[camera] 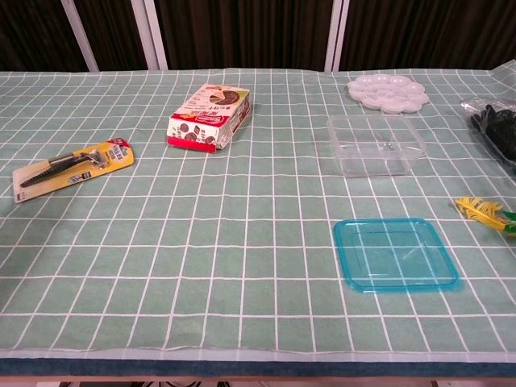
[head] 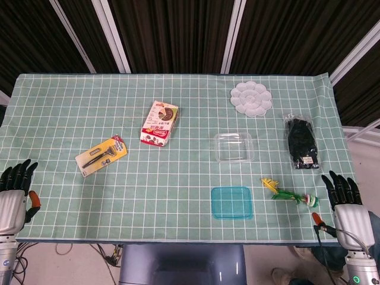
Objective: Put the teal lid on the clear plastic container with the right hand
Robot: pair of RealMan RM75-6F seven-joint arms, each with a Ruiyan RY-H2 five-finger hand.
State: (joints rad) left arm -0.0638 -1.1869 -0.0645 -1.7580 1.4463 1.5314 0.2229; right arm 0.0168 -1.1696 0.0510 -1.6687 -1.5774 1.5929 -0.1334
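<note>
The teal lid [head: 231, 202] [camera: 395, 254] lies flat on the green checked cloth near the front edge, right of centre. Behind it stands the clear plastic container [head: 233, 146] [camera: 376, 144], uncovered and with nothing in it. My right hand [head: 344, 200] hovers at the front right corner of the table, fingers spread and holding nothing, well to the right of the lid. At the front left corner my left hand [head: 14, 194] hovers the same way, fingers apart and holding nothing. Neither hand shows in the chest view.
A white flower-shaped palette [head: 251, 98] sits at the back right. A black packet [head: 301, 143] lies near the right edge, with a yellow-green toy [head: 289, 193] between the lid and my right hand. A snack box [head: 160, 122] and a carded tool [head: 102, 155] lie on the left.
</note>
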